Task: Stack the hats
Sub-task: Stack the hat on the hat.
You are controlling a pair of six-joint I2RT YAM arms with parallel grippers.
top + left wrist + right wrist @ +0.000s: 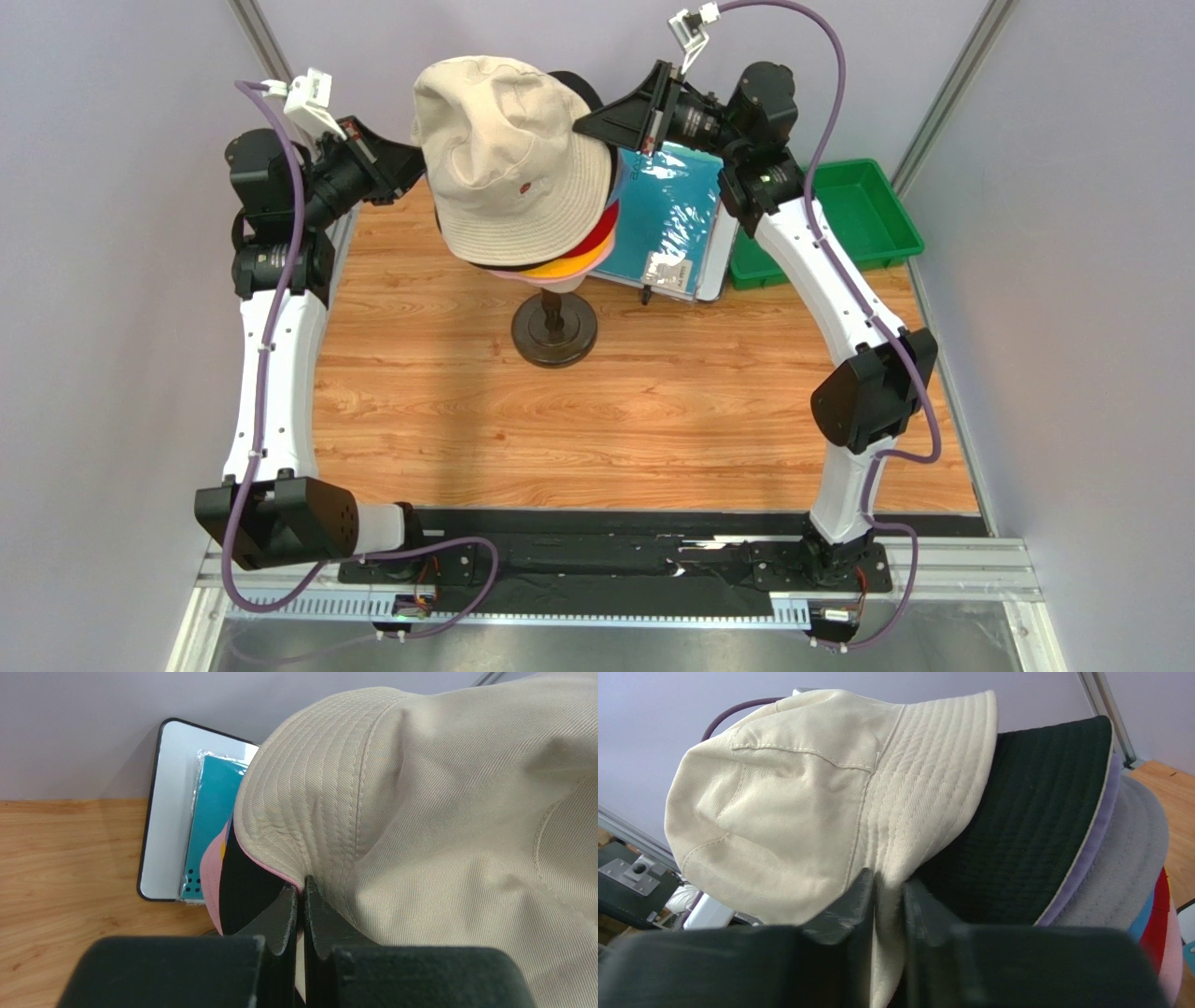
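Note:
A beige hat (512, 147) (456, 812) (794, 798) sits tilted on top of a pile of hats on the mannequin stand. Under it show a black hat (1025, 826) (238, 889), a lavender brim (1106, 819), a grey one (1137, 854), red (1158, 917), orange-yellow (568, 261) and pink (210, 875). At the pile's left side my left gripper (303, 885) (415, 157) is shut on the beige brim. From the right, my right gripper (889, 882) (601, 129) pinches the opposite part of the same brim, with the cloth filling the gap between its fingers.
The stand's dark round base (554, 332) rests on the wooden table. Behind it lies a teal sheet in a white frame (673, 210) (210, 812). A green bin (842, 210) stands at the back right. Grey walls close in on both sides.

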